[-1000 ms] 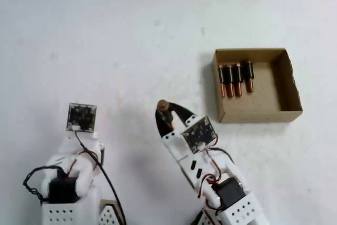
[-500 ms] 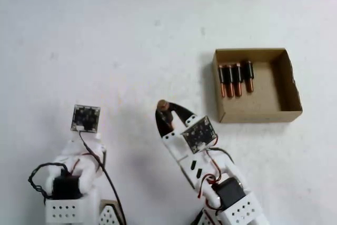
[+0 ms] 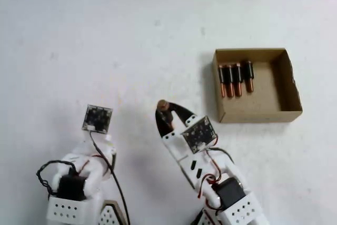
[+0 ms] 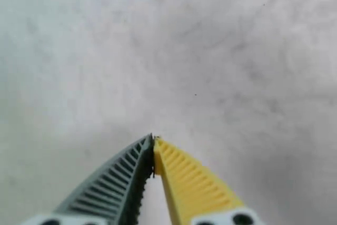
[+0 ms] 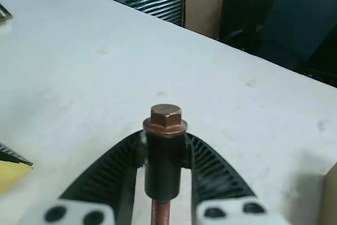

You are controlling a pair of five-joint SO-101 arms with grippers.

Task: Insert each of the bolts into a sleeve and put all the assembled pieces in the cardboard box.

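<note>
– Bolt (image 5: 165, 118) and sleeve (image 5: 165, 156): where are they, and who has them?

– Your right fingers (image 5: 210, 175) are clamped on the black sleeve, one on each side, with the bolt already through it. The copper head sits on top and the shank pokes out underneath. In the high view the held piece (image 3: 163, 107) is over the tabletop (image 3: 131, 35), near the cardboard box (image 3: 260, 115) but outside it.

– And my left arm?

– Your left fingers (image 4: 184, 183) are pressed together tip to tip with nothing between them, over bare tabletop.

– So which step am I on?

– Insertion looks done for this one, so I'd call it the carry-to-box step. The four assembled pieces (image 3: 236, 80) lie side by side in the box toward one side wall, with bare floor beside them.

– What does the next move need?

– Swing your right arm across to the box, high enough that the hanging shank clears the cardboard wall. Aim for the bare floor beside the four, come down, then spread the fingers. Held upright as it is, I'd expect it to tip over and roll a little once freed, so let go low
</note>
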